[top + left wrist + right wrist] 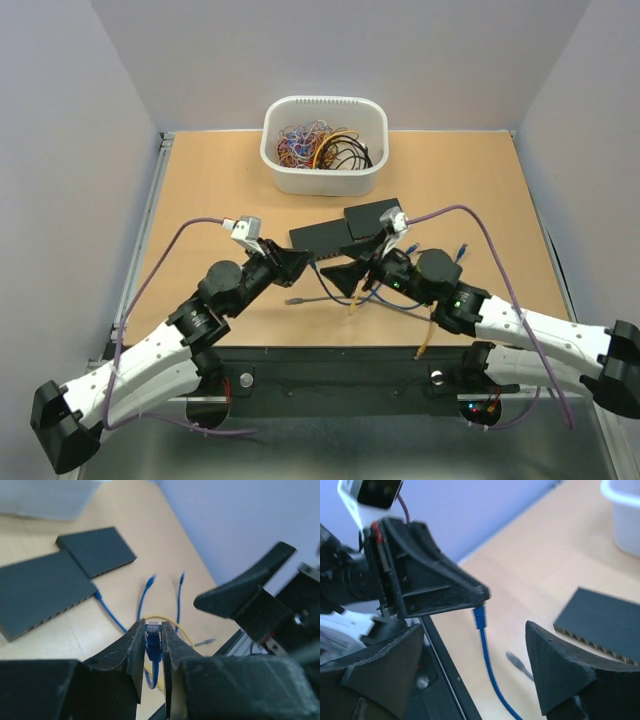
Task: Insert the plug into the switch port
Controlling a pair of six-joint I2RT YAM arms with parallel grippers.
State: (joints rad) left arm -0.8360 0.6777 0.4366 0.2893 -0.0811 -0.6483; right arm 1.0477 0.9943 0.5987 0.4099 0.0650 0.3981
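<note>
My left fingers grip a blue cable connector; right fingers stand wide, empty. The plug's blue cable lies on the table, near the switch. Insertion remains undone.

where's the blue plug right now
In the left wrist view the blue plug sits pinched in the shut left tool, raised above the table, right of the two black switch boxes.

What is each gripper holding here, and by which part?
The left gripper pinches a blue cable's connector by its sides. The right gripper is open, holding nothing.
</note>
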